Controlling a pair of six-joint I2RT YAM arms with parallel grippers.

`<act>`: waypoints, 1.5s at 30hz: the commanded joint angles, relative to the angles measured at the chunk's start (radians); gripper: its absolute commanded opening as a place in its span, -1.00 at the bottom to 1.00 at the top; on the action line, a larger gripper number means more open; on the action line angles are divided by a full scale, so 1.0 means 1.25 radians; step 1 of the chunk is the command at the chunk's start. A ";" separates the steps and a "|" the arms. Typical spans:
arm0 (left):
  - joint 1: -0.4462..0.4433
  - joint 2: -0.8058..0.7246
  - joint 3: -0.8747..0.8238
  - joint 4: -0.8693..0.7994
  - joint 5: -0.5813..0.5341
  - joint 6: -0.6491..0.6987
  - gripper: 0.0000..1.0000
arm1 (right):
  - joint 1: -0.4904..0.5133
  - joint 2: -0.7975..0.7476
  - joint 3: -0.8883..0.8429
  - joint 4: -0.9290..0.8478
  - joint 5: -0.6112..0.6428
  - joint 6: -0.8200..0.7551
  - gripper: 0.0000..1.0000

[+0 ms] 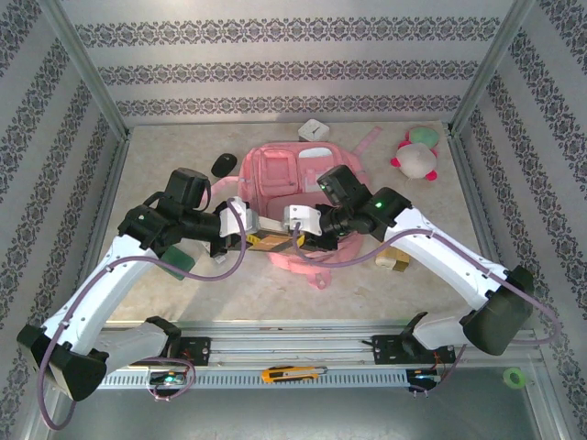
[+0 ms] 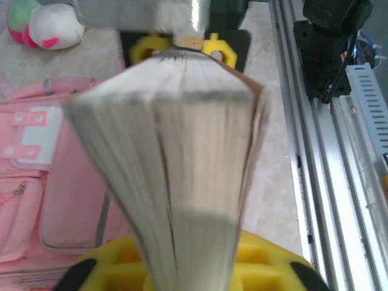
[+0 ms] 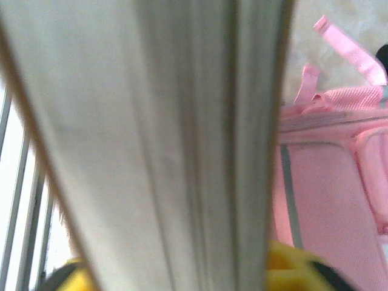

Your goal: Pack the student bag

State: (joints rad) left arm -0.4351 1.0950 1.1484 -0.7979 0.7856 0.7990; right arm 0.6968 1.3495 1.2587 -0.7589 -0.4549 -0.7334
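My left gripper (image 2: 194, 273) is clamped tight on the left end of a thick book (image 2: 182, 151) with pale page edges and a brown cover, and the pages bulge out wide past my fingers. At the right end my right gripper (image 2: 182, 47) straddles the same book with 2 yellow fingers, 1 on each side, but I cannot tell whether it is pinching or slack. The book hangs over the near part of the large pink fabric backpack (image 1: 284, 174), which lies flat mid-table on the pale marbled tabletop (image 1: 275, 302). A black oval mouse (image 1: 224, 165) sits just beside the bag's far-left corner. A round pink-and-white plush toy (image 1: 417, 158) lies well apart at the far right.
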 commanded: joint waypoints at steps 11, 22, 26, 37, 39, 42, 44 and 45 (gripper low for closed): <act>0.069 -0.055 -0.119 0.644 0.286 -0.500 -1.00 | -0.362 -0.308 -0.442 0.797 -0.510 0.607 0.37; 0.069 -0.010 -0.110 0.785 0.352 -0.624 -1.00 | -0.328 -0.269 -0.475 1.166 -0.620 0.899 0.01; 0.069 -0.006 -0.123 0.757 0.309 -0.599 -0.84 | -0.308 -0.255 -0.448 1.177 -0.617 0.905 -0.91; 0.047 -0.003 -0.152 0.496 -0.135 -0.371 0.50 | -0.540 -0.366 -0.577 0.987 -0.299 1.160 -1.00; 0.017 0.028 -0.158 0.476 -0.192 -0.318 0.56 | -0.563 -0.401 -0.586 0.884 -0.261 1.181 -1.00; -0.058 0.095 -0.157 0.454 -0.299 -0.236 0.59 | -0.594 -0.489 -0.619 0.729 -0.137 1.251 -1.00; -0.099 0.154 -0.150 0.443 -0.324 -0.179 0.60 | -0.606 -0.554 -0.645 0.665 -0.084 1.275 -1.00; -0.113 0.181 -0.146 0.445 -0.339 -0.170 0.61 | -0.608 -0.577 -0.653 0.650 -0.078 1.275 -1.00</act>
State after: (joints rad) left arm -0.5255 1.2556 0.9642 -0.1707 0.4881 0.4431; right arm -0.0517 0.7147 0.4583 0.1623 -0.6857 0.7837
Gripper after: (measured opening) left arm 0.802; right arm 0.171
